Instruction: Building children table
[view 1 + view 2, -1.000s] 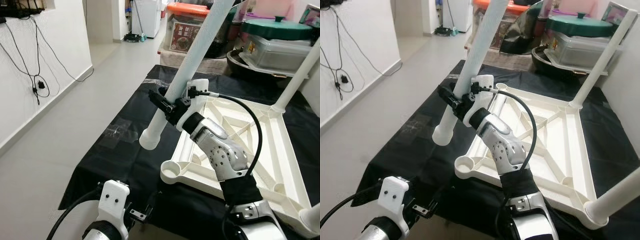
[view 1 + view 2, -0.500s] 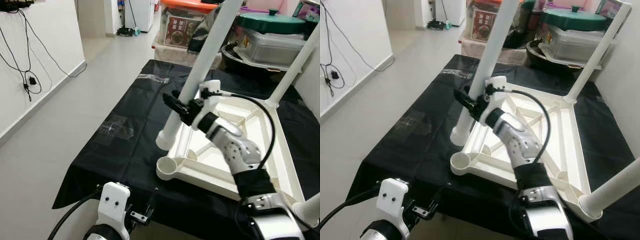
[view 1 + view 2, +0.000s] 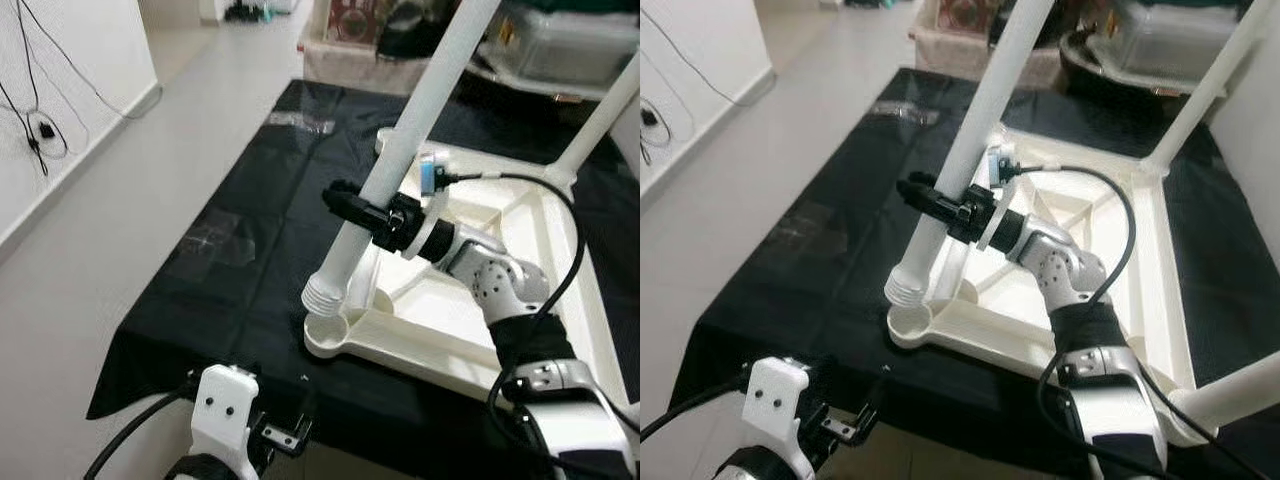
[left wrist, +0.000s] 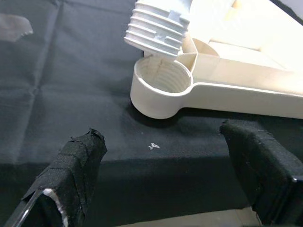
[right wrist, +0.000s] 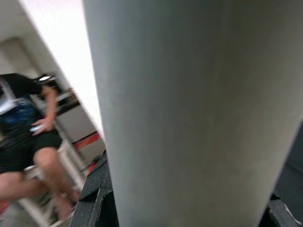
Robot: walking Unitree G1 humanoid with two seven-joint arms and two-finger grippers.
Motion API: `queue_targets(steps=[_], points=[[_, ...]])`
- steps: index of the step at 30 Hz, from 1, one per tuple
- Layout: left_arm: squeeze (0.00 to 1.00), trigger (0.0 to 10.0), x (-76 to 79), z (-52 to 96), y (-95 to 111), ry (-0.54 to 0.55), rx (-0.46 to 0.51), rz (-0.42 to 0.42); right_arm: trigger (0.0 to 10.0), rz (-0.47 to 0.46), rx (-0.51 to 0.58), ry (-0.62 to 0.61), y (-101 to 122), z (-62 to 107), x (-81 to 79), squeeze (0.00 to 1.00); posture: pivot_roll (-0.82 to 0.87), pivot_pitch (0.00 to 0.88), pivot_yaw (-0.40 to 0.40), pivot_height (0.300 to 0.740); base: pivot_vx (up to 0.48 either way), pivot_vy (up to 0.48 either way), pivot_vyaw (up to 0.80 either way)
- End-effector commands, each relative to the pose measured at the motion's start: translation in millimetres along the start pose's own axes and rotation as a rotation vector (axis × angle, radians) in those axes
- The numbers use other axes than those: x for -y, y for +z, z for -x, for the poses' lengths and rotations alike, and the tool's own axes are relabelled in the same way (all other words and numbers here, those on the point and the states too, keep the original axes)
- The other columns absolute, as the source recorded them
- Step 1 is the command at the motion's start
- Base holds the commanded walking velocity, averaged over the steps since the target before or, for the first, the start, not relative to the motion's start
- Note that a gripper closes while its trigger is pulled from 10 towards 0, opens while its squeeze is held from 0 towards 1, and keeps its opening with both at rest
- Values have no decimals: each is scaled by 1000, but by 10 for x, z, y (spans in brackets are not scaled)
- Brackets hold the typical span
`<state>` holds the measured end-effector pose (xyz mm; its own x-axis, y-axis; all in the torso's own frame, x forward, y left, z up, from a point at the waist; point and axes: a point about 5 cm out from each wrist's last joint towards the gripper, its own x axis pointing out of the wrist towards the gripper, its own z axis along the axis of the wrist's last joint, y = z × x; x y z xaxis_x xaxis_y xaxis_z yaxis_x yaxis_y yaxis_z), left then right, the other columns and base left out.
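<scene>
An upturned white table top [image 3: 452, 346] lies on a black cloth. My right gripper [image 3: 362, 212] is shut on a long white leg [image 3: 420, 130], held tilted. The leg's threaded end [image 3: 322, 295] hangs just above the round corner socket [image 3: 326, 332] and touches its far rim. In the left wrist view the threaded end [image 4: 156, 28] sits over the socket [image 4: 161, 90]. My left gripper [image 4: 163, 175] is open and low before the table's near edge, with nothing between its fingers [image 4: 71, 175]. Two other legs [image 3: 600, 110] [image 3: 1240, 385] stand in their corners.
The black cloth [image 3: 230, 250] covers the work table under the table top, with a tape patch [image 3: 215, 243] on it. Storage boxes [image 3: 560, 50] crowd the back. A white wall with hanging cables [image 3: 35, 130] runs along the left. A seated person [image 5: 28, 123] appears in the right wrist view.
The camera has tilted down. My right gripper brought the leg's lower end down and in, from hanging left of the table top to just over the corner socket.
</scene>
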<state>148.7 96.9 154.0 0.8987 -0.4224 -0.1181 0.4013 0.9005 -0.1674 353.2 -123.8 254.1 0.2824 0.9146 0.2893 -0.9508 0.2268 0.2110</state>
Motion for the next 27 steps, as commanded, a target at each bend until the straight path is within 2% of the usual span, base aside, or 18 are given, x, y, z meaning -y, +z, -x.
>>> queue_targets(steps=[1,3,7,15,17,18,19,20,22,23,27], points=[[0,10000,28,36,-24,-8,-29,11,10000,-29,-26,55,-46,-3,-21,0,161,276,-80,740,0,0,0],[0,10000,33,61,-16,-5,-36,16,10000,-58,-33,121,-75,-21,-53,0,161,279,-79,740,0,0,0],[0,10000,36,69,-12,-6,-41,17,10000,-70,-44,149,-101,-39,-65,0,161,279,-79,740,0,0,0],[0,10000,48,73,-4,-19,-46,8,10000,-3,-147,127,-203,-45,-24,0,159,272,-78,740,0,0,0],[0,10000,51,66,-6,-19,-47,8,10000,71,-178,86,-205,-61,7,0,158,266,-78,740,0,0,0],[0,10000,51,66,-6,-19,-47,8,10000,71,-178,86,-205,-61,7,0,158,266,-78,740,0,0,0],[0,10000,56,60,-7,-20,-49,10,10000,138,-186,97,-145,-73,-15,0,157,260,-78,740,0,0,0],[0,10000,56,60,-7,-20,-49,10,10000,138,-186,97,-145,-73,-15,0,157,260,-78,740,0,0,0],[0,10000,57,55,-8,-23,-50,10,10000,196,-196,168,-55,-87,-111,0,155,252,-78,740,0,0,0],[0,10000,57,55,-8,-23,-50,10,10000,196,-196,168,-55,-87,-111,0,155,252,-78,740,0,0,0],[0,10000,58,48,-18,-31,-55,4,10000,286,-233,263,-53,-122,-276,0,155,244,-79,740,0,0,0]])
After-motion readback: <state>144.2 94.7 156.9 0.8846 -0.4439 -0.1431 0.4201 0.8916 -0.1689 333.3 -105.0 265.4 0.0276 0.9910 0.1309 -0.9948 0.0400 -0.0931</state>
